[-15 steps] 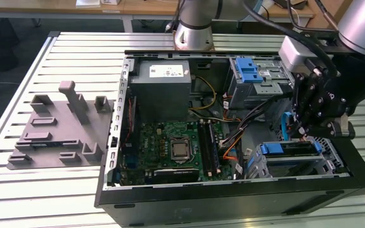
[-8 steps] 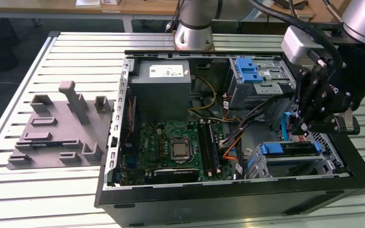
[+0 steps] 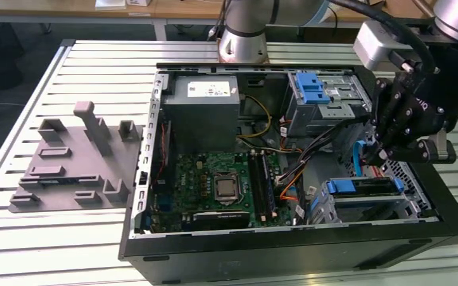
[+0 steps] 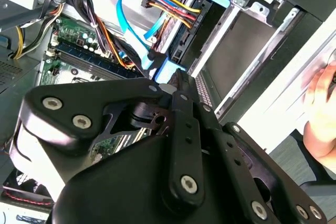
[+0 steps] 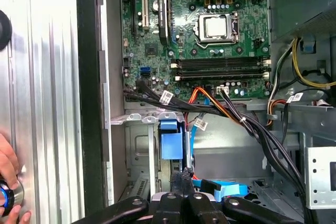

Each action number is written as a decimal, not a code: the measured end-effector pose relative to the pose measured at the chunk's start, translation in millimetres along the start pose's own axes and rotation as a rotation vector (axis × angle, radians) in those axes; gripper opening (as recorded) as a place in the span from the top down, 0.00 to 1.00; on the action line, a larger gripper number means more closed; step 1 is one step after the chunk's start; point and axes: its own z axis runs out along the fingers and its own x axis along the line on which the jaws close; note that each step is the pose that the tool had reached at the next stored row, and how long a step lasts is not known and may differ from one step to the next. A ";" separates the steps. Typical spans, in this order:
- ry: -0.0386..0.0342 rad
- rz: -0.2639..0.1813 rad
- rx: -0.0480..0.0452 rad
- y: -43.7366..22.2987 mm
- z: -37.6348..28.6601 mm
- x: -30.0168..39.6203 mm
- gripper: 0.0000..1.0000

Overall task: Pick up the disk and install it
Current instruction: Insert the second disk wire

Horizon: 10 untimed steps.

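Disk [image 3: 362, 186], seated flat in the drive bay [image 3: 408, 205] at the near corner of the open computer case [image 3: 293, 253] on the exterior view's right, lies directly below the gripper [image 3: 376, 159], its long axis running left-right; whether the jaws are spread I cannot tell.

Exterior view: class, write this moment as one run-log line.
step: install | gripper: close over disk | disk: in drive bay of open computer case | grasp: unclear
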 end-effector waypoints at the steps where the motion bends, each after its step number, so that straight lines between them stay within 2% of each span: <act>1: 0.0000 0.000 0.0001 0.6 -0.9 0.1 0.89; 10: 0.0000 0.000 0.0002 1.7 -1.6 0.1 0.89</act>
